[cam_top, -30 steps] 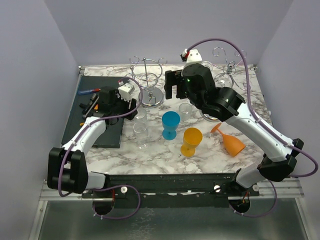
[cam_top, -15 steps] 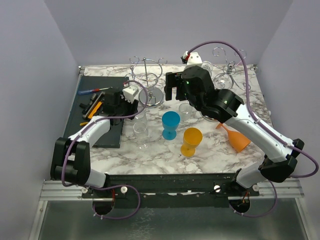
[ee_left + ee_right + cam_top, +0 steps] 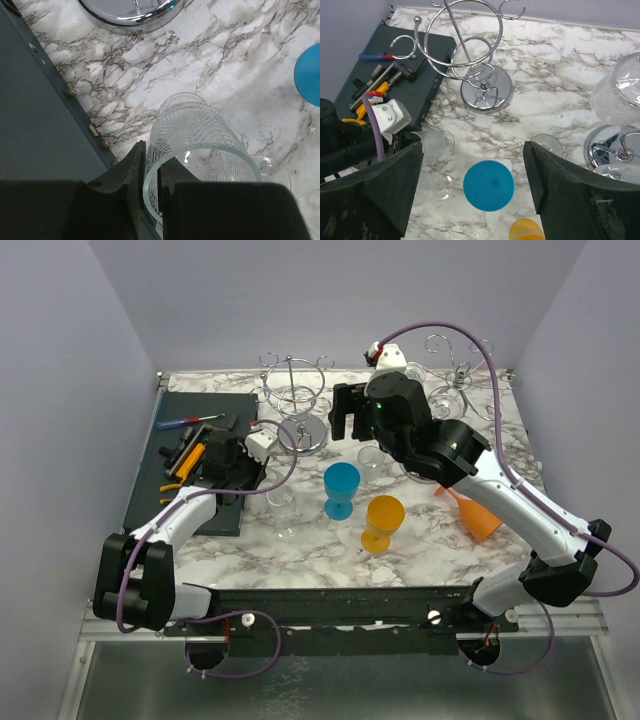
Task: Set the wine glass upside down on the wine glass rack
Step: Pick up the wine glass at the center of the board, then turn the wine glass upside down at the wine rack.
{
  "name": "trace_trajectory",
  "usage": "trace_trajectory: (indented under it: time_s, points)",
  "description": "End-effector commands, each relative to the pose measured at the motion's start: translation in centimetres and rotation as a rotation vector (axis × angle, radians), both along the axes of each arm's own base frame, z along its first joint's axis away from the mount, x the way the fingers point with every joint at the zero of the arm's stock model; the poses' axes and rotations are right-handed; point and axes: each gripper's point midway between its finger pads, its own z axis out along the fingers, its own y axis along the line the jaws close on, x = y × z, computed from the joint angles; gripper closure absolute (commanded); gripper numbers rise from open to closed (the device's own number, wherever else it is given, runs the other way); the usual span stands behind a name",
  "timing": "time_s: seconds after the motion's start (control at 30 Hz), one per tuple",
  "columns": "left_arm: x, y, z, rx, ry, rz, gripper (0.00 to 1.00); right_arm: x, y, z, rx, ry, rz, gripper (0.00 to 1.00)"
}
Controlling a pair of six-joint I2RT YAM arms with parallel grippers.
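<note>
A clear ribbed wine glass (image 3: 195, 135) stands on the marble by the dark mat, also seen from above (image 3: 280, 498). My left gripper (image 3: 152, 185) is shut on its rim, one finger inside the bowl and one outside (image 3: 252, 462). The chrome wine glass rack (image 3: 295, 400) stands at the back centre, and its rings and round base (image 3: 486, 92) show in the right wrist view. My right gripper (image 3: 472, 150) hangs open high over the table next to the rack (image 3: 345, 418), holding nothing.
A blue glass (image 3: 341, 488) and a yellow one (image 3: 382, 520) stand mid-table, and an orange one (image 3: 470, 515) lies at right. Another clear glass (image 3: 370, 460) stands beneath the right arm. A second rack (image 3: 455, 370) holds clear glasses. Tools (image 3: 190, 425) lie on the dark mat (image 3: 190, 510).
My left gripper has swung a little toward the near side and closed its fingers on the clear glass's rim. The right gripper has barely moved.
</note>
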Motion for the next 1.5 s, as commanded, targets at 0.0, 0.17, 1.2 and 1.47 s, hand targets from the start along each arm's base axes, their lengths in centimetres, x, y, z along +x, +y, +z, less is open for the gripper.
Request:
trace_trajectory:
  time_s: [0.0,0.17,1.2,1.47]
  points:
    - [-0.6,-0.2,2.3,0.003,-0.044,-0.032,1.00,-0.7,0.3,1.5,0.031,-0.030,0.034,0.14]
    - [-1.2,0.0,7.9,-0.008,-0.118,-0.043,1.00,-0.5,1.2,2.2,0.025,-0.042,0.071,0.14]
    - [-2.6,1.3,26.9,-0.132,-0.251,0.275,1.00,-3.2,15.0,1.4,0.197,-0.016,0.284,0.05]
    - [-2.5,0.4,26.4,-0.093,-0.255,0.303,1.00,-2.9,15.8,-0.2,0.183,0.001,0.253,0.15]
